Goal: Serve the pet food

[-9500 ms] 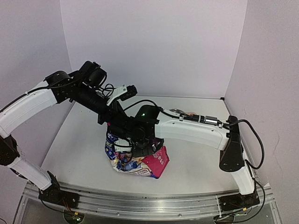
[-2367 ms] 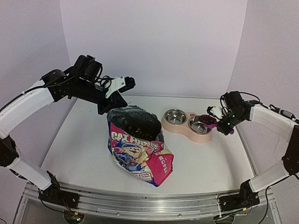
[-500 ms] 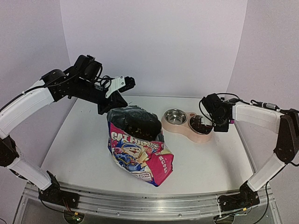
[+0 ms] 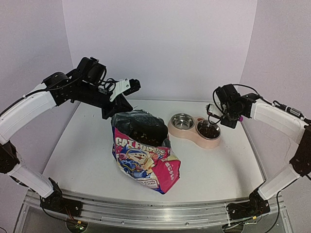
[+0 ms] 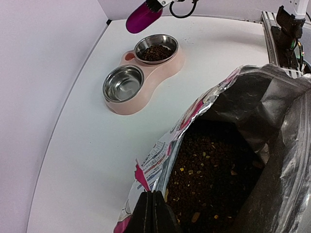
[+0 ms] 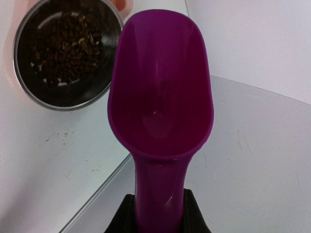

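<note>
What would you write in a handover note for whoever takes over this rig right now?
Left hand: shut on the rim of the pouch, holding it open; kibble inside.
Right hand: shut on the handle of the scoop; the scoop is empty, raised beside the feeder.
Done: one bowl holds kibble.
Left: the other bowl is empty; probably fill it next.

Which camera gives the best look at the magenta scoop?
Right wrist: the scoop fills the frame, visibly empty, handle clamped. Left wrist catches only its outside at the top edge; the top view barely shows it.
</note>
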